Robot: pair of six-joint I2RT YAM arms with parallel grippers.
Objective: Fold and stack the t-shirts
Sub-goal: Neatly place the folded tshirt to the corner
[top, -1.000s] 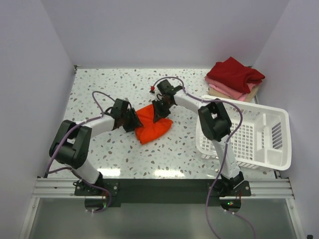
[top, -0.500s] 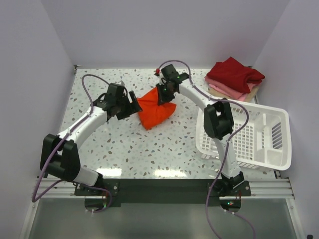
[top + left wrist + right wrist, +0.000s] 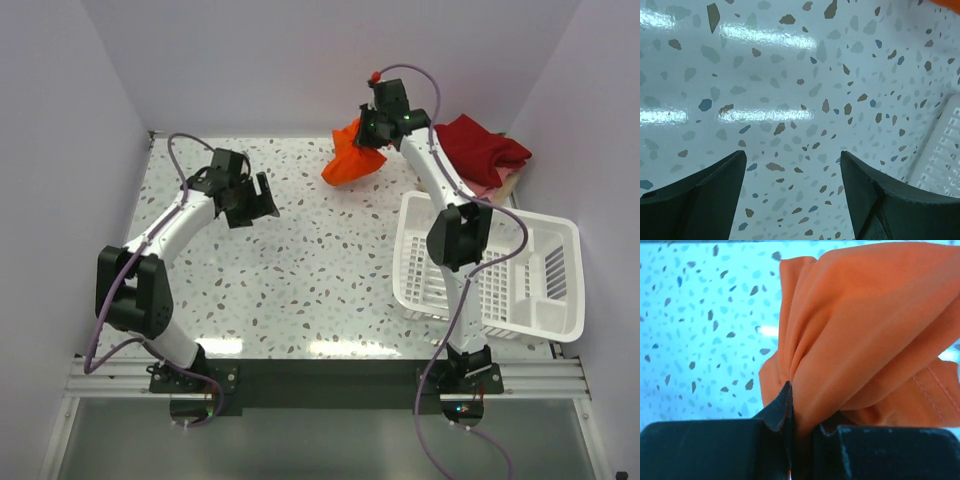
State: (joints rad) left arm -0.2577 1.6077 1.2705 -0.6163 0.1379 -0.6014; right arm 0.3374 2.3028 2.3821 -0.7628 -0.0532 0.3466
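Observation:
The bright orange-red t-shirt point(image 3: 352, 160) hangs bunched in the air at the back of the table, held by my right gripper point(image 3: 372, 137), which is shut on it. In the right wrist view the cloth point(image 3: 865, 330) fills the middle and right of the frame, pinched between the black fingers point(image 3: 775, 412). A stack of folded t-shirts sits at the back right: dark red point(image 3: 475, 148) on top, pink point(image 3: 470, 184) and beige point(image 3: 510, 185) beneath. My left gripper point(image 3: 262, 198) is open and empty above the bare table at the back left, its fingers point(image 3: 715, 185) wide apart.
A white plastic lattice basket point(image 3: 500, 265) stands at the right, under the right arm; its corner shows in the left wrist view point(image 3: 940, 155). White walls close the table at the back and sides. The speckled tabletop point(image 3: 300, 270) lies between the arms.
My right gripper has lifted the orange-red t-shirt off the table and carried it back and right toward the stack. My left gripper has let go of it and drawn away to the left.

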